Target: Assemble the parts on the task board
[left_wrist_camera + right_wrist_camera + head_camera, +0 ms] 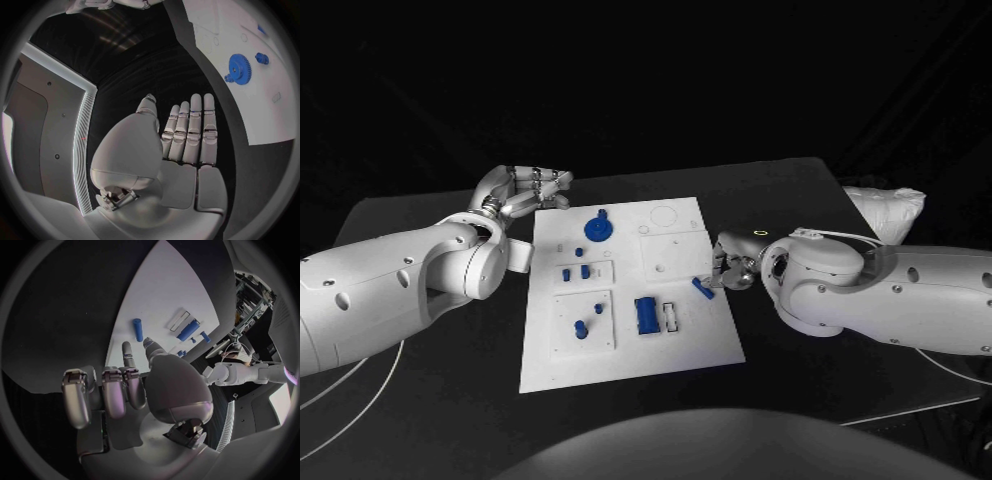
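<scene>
Fingers of the right hand were curled inward and held nothing, just right of the task board. A blue peg lay loose on the board near that hand. A blue gear sat at the board's far left; a blue block lay toward the near middle. The left hand rested off the board's far-left corner, fingers extended, held side by side and empty. The board lay centred on the black table.
</scene>
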### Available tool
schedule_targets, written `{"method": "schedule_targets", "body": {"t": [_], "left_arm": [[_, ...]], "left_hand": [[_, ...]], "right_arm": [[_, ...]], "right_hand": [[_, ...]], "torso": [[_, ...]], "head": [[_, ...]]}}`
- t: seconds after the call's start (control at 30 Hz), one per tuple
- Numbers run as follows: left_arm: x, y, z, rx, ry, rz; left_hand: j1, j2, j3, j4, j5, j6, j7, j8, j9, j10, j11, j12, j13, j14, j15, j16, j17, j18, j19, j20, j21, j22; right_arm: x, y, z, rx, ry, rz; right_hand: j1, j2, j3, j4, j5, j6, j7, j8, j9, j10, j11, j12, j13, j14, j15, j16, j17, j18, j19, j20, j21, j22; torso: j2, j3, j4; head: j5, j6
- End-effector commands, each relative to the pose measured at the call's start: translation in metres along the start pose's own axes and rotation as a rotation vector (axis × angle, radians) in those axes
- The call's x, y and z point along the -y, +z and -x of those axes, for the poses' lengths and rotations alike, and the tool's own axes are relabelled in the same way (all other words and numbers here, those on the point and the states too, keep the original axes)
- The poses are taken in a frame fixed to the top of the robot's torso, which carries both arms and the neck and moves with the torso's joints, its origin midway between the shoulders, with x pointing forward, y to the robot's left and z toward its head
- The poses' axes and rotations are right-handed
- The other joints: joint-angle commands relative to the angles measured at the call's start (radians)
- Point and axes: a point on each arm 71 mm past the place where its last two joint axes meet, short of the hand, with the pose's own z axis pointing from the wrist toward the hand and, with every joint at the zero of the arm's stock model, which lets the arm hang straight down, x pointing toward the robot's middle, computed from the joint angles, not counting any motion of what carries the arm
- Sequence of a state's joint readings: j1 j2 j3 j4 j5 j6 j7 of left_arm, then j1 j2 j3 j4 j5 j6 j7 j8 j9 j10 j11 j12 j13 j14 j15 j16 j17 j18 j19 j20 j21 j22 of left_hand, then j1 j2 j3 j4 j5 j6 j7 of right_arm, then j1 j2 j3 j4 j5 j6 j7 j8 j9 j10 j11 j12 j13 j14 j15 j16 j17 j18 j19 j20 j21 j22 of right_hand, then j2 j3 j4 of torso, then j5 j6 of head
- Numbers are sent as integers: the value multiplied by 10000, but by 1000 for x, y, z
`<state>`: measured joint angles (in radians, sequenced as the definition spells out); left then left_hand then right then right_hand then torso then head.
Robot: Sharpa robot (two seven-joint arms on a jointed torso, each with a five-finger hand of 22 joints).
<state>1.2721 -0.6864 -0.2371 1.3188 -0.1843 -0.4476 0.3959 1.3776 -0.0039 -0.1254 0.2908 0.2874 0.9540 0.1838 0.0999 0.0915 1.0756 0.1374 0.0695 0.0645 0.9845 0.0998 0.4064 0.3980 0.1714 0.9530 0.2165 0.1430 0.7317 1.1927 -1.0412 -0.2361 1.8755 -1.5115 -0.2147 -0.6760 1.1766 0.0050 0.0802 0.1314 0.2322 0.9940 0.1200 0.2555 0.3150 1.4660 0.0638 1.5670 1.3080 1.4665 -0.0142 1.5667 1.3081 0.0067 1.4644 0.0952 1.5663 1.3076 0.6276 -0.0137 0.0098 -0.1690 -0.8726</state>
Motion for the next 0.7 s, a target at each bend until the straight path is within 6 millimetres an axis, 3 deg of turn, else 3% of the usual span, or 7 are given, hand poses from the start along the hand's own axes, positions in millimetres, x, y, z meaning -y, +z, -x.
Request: {"method": "schedule_targets", "body": {"t": [0.03, 0.7], "left_arm": [[1, 0, -2, -154, -40, -94], [1, -1, -1, -123, -31, -88]], "left_hand": [[33, 87, -54, 14, 31, -74, -11, 34, 14, -80, 7, 52, 10, -69, 9, 55, -16, 112, 47, -14, -56, -8], [33, 87, -54, 14, 31, -74, -11, 34, 14, -80, 7, 52, 10, -69, 9, 55, -16, 112, 47, -14, -56, -8]], "right_arm": [[2, 2, -4, -393, -649, -338], [-6, 10, -13, -771, -723, -219]], "right_hand": [[-81, 3, 19, 0, -4, -179, 11, 86, 135, 1048, -73, 38, 2628, 1043, -26, 41, 2627, -67, 1064, 1, 45, 2632], [66, -35, 121, -217, -19, -553, 44, 354, 560, 1048, -49, 38, 2628, 1043, -12, 41, 2627, -67, 1064, 6, 45, 2632]], "torso": [[-8, -7, 9], [-14, -5, -2]], "head": [[-1, 0], [-11, 0]]}}
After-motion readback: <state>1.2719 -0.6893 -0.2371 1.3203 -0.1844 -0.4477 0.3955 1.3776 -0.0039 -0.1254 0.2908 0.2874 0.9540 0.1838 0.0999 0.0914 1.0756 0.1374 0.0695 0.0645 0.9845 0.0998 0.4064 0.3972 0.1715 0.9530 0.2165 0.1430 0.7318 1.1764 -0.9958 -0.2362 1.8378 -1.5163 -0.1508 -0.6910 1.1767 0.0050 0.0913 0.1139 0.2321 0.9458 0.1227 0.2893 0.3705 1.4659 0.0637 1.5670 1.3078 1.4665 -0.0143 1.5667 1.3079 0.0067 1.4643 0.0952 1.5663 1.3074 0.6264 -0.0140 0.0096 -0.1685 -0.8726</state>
